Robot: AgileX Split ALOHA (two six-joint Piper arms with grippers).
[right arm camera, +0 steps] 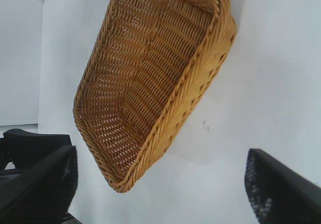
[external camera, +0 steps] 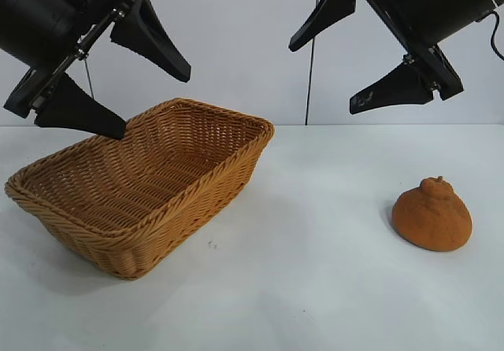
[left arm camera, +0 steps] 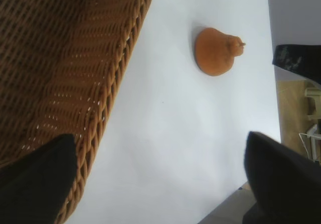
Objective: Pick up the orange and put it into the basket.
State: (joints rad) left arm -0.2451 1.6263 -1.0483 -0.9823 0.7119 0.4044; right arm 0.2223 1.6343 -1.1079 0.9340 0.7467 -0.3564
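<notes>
Your left gripper hangs with its fingers spread wide and empty above the far left end of the basket, and your right gripper hangs just as splayed and empty, high over the table between basket and fruit. You have one orange and one basket to work with — two grippers, both released. The orange sits alone on the table at the right (well apart from the basket), resting on its broad base with its small knob pointing up, so its axis stands upright. The basket's long axis runs diagonally, from near left to far right.
</notes>
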